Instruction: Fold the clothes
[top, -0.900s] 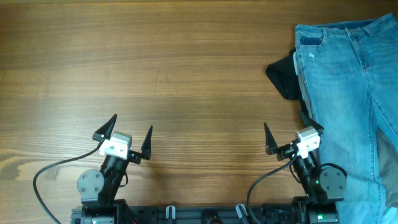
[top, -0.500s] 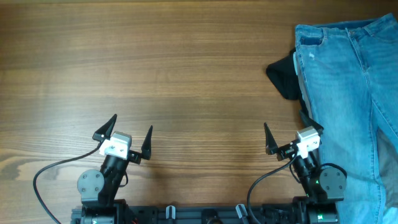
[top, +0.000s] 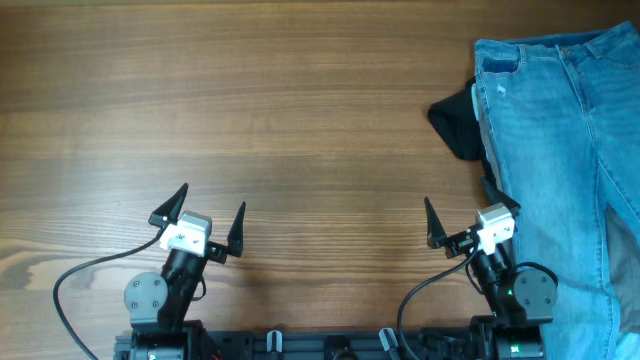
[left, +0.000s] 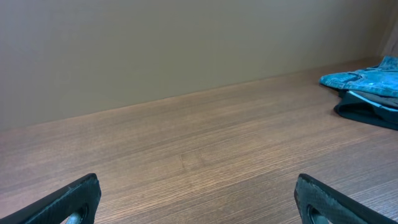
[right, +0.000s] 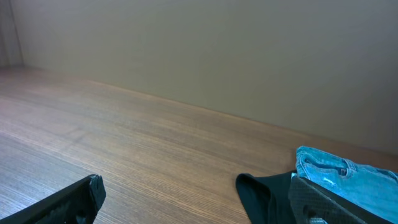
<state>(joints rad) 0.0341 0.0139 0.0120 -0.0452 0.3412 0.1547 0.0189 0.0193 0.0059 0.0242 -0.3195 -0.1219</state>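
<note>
We see the light blue jeans (top: 560, 150) spread flat at the right edge of the wooden table (top: 250, 100), waistband toward the far side and the legs running down past the right arm's base and out of the overhead view. A small black garment (top: 455, 125) pokes out from under their left edge, touching the denim.

Our left gripper (top: 213, 197) sits near the front edge on the left, well apart from the jeans, its two dark fingers (left: 68, 199) spread wide with nothing but bare wood between them. Our right gripper (top: 457, 192) is parked near the front edge too, just beside the jeans' left edge, its jaws likewise spread wide and holding nothing; whether its outer finger touches the cloth we cannot tell.

From the right wrist the waistband and the black garment lie ahead on the right, in front of a plain beige wall (right: 186, 50). A black cable (top: 75, 275) loops from the left arm's base
</note>
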